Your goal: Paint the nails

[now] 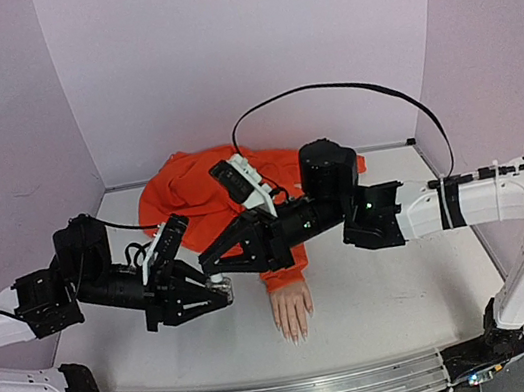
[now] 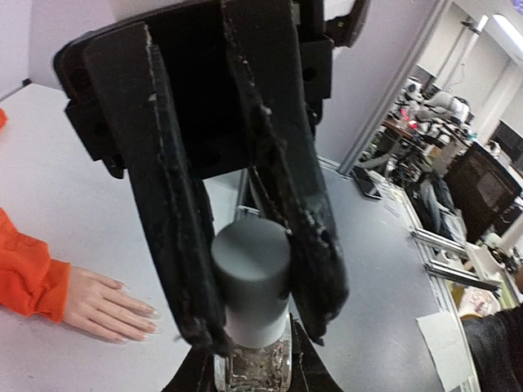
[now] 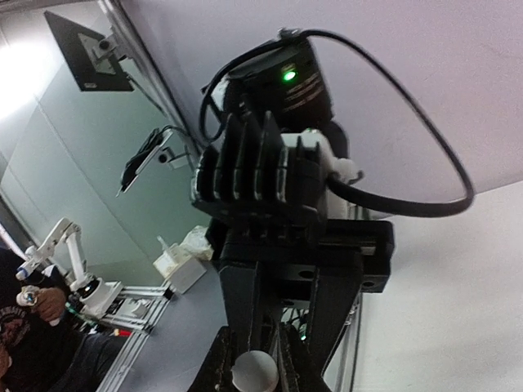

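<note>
Fingers (image 2: 176, 204) of the left gripper (image 2: 257, 331) are clamped around the small clear glass bottle (image 2: 253, 367) with its round pale grey cap (image 2: 249, 269). The right gripper (image 3: 253, 371) is pinched shut on the same bottle from the opposite end. A twist between them could slip the glass free or spill polish on the white table (image 1: 411, 292), away from the pale glossy nails (image 1: 295, 336) of the skin-toned mannequin hand (image 1: 293, 307) lying nearby.

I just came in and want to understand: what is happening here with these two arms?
The left fingers are clamped on a small clear bottle with a pale cap. The right fingers are shut at the same bottle, meeting the left ones. The mannequin hand in an orange sleeve lies flat on the table; its nails look pale, with no paint visible.
</note>
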